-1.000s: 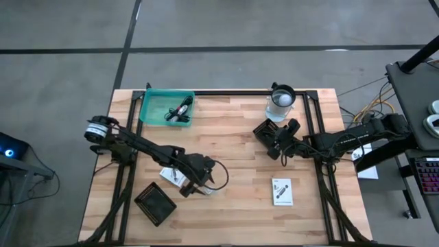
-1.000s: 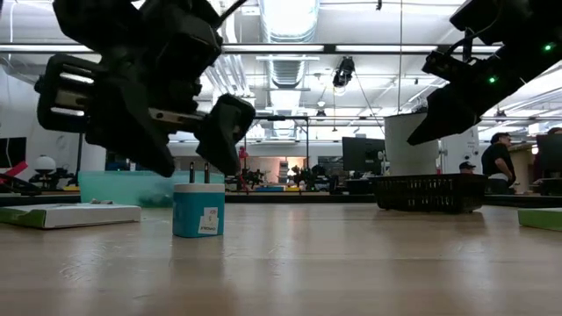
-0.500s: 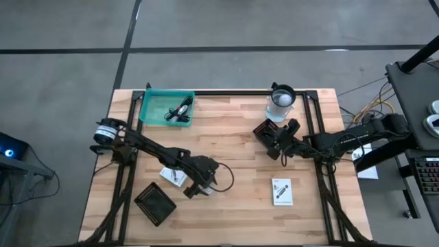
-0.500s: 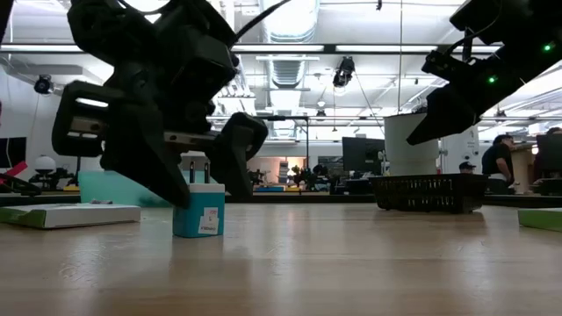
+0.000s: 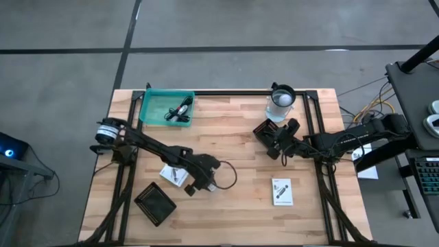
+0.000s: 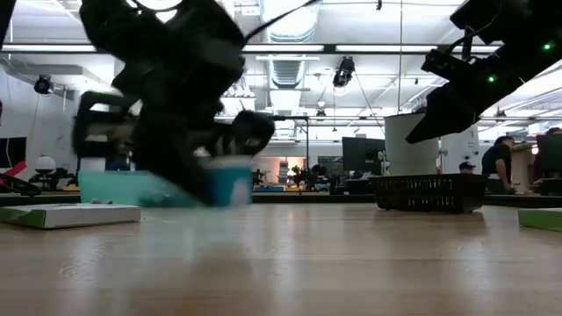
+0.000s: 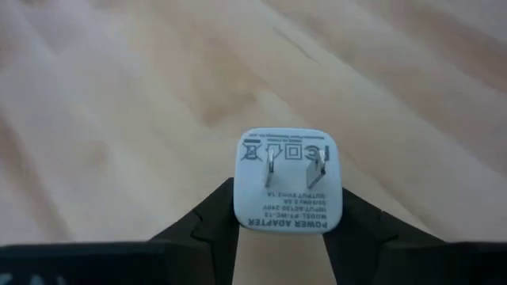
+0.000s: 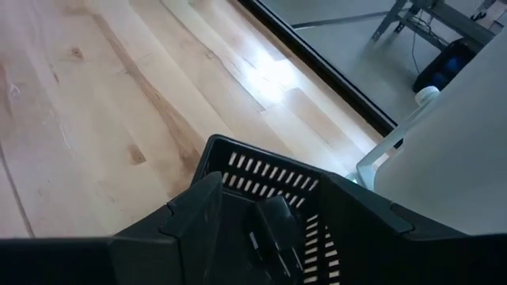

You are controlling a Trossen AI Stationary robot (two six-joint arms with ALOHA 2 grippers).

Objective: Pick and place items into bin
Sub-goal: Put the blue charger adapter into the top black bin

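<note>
White plug adapter (image 7: 290, 180): clamped in left claw (image 5: 203, 184), lower centre of frame, lifted clear of table (image 5: 233, 144). Teal bin (image 5: 167, 108), upper left: some cables already held. Outstanding: white packets (image 5: 282, 191), lower right and lower left. Right claw (image 5: 278, 140): fingers apart, idle above black basket (image 8: 269, 186). Route to bin unobstructed

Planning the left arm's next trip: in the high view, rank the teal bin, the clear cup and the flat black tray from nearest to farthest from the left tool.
From the left tool:
1. Flat black tray, near the table's front left corner.
2. Teal bin, back left corner.
3. Clear cup, back edge, toward the right.
</note>
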